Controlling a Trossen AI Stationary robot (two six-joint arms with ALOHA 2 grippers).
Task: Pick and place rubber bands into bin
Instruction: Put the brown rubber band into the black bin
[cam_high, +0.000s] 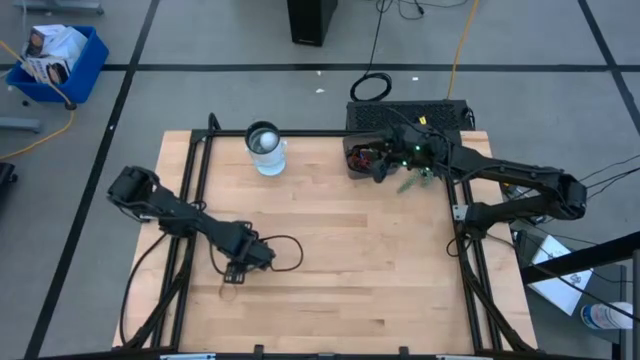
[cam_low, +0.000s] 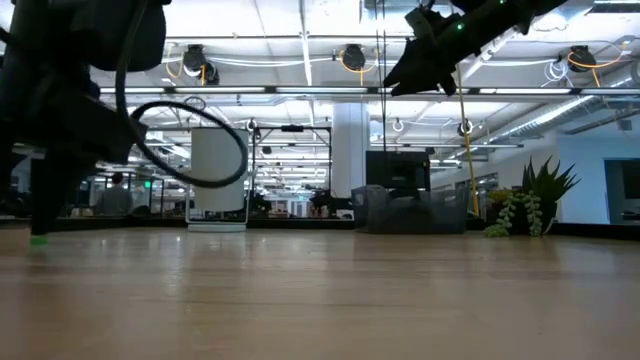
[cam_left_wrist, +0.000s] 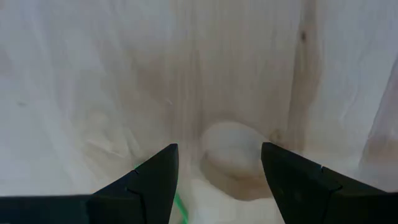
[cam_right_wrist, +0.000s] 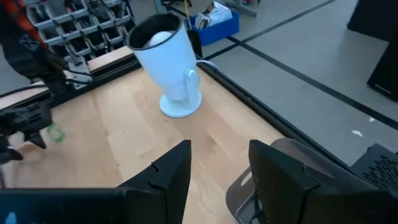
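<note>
My left gripper (cam_high: 233, 272) is open, pointing down at the wood near the table's front left. A thin green rubber band (cam_left_wrist: 181, 210) lies by the inner side of one finger, and also shows in the low view (cam_low: 38, 240) and the right wrist view (cam_right_wrist: 55, 132). My right gripper (cam_right_wrist: 217, 180) is open and empty, held above the smoky-grey bin (cam_high: 360, 157) at the table's far right. The bin rests on its base on the table and holds dark and red bands. Its rim shows in the right wrist view (cam_right_wrist: 283, 163). My left gripper points down with its fingertips (cam_left_wrist: 155, 180) close to the table. The green band (cam_left_wrist: 181, 210) lies right beside one fingertip, but I cannot tell whether the finger touches it.
A white cup (cam_high: 265, 148) stands at the far left of the table. A small green plant (cam_high: 414, 181) lies next to the bin. A black cable loop (cam_high: 287, 251) hangs beside my left gripper. A blue crate (cam_high: 58, 60) sits on the floor beyond the table.
</note>
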